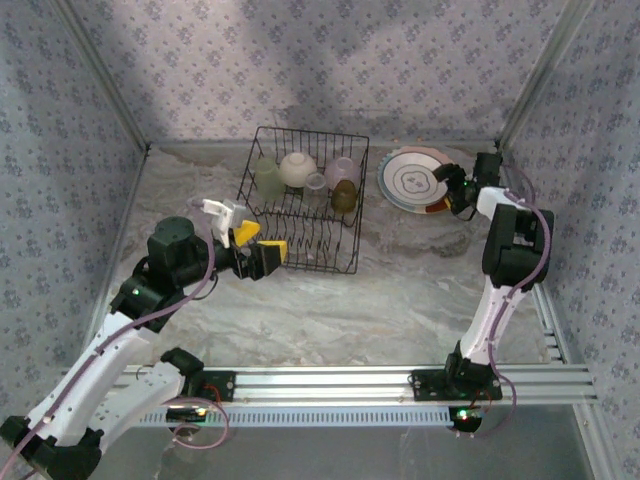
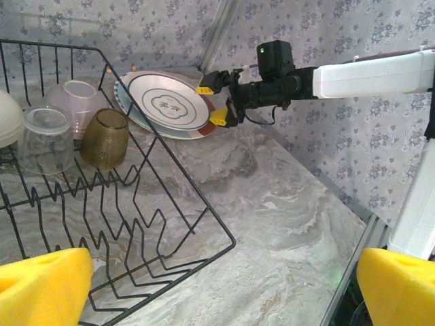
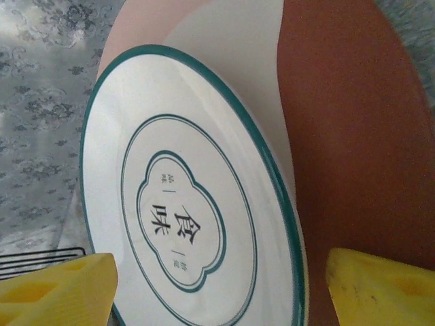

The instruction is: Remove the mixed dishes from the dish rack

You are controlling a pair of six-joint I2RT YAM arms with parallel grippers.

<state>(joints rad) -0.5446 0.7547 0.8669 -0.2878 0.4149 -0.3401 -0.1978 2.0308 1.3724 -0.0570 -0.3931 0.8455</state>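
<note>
The black wire dish rack (image 1: 310, 270) stands mid-table. At its far end sit a yellowish cup (image 1: 268, 178), a cream bowl (image 1: 297, 168), a lavender bowl (image 1: 343, 170), a clear cup (image 1: 316, 183) and an amber cup (image 1: 343, 197). A green-rimmed plate (image 3: 183, 204) tops a stack of plates (image 1: 415, 180) right of the rack, over one multicoloured plate (image 3: 231, 41). My right gripper (image 1: 448, 192) is open at the stack's right edge, its fingers straddling the plate rim without gripping. My left gripper (image 1: 260, 242) is open and empty at the rack's near left corner.
The marble table (image 1: 400, 290) has free room in front of the rack and between the arms. Patterned walls close in the back and both sides. In the left wrist view the rack's near corner (image 2: 233, 241) lies just ahead of my left fingers (image 2: 41, 285).
</note>
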